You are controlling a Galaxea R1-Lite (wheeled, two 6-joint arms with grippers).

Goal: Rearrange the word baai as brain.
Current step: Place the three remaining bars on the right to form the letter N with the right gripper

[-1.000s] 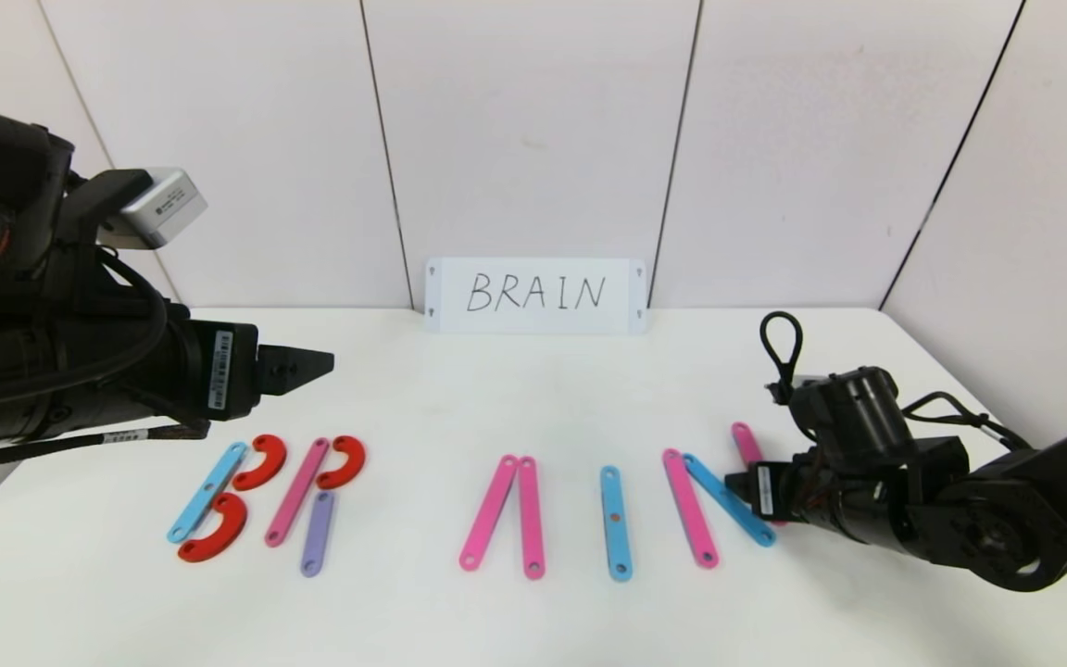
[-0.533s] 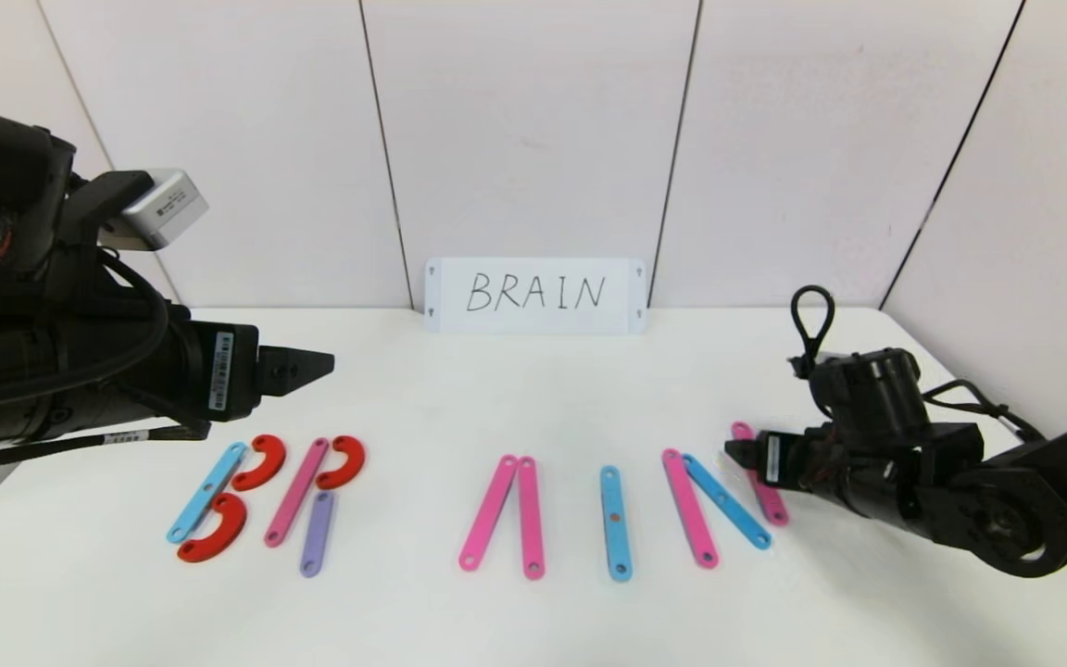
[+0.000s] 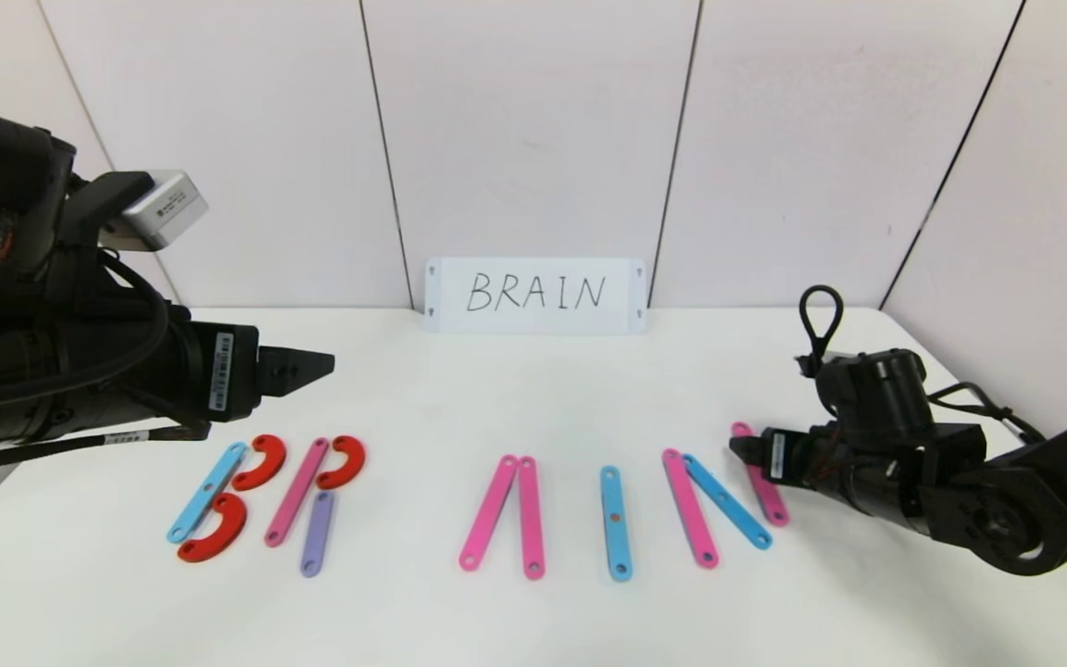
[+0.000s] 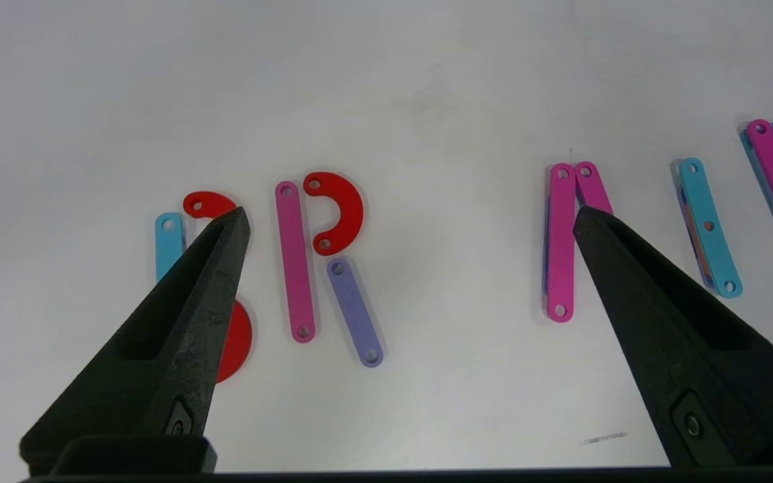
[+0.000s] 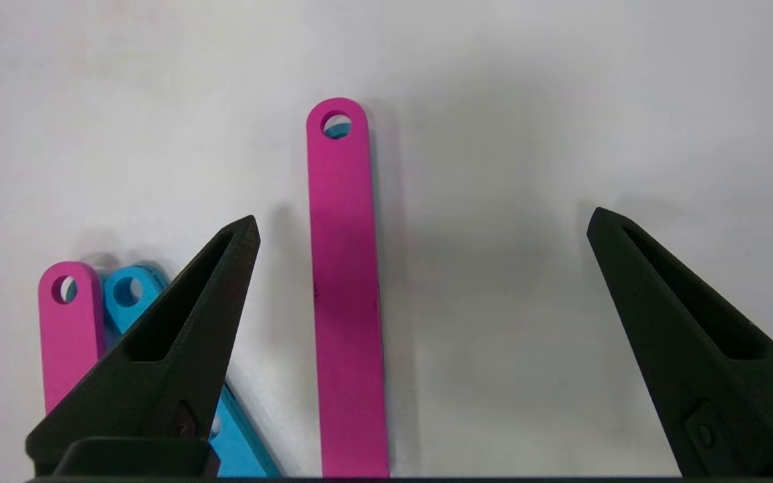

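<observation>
On the table: strip letters B, R, A, I, N in a row
N's last stroke: pink strip (image 5: 346, 295) lying flat (nothing grips it)
Right gripper (image 5: 423, 225): jaws spread above that strip
Left gripper (image 3: 297, 368): jaws wide apart, empty, parked above the B
Card (image 3: 534, 295): reads BRAIN, against the wall

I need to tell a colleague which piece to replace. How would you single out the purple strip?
Start at the white card reading BRAIN, then look toward the table's left front. Among the coloured letters, the purple strip forms the R's leg, below a red curve; it is the only purple piece.
</observation>
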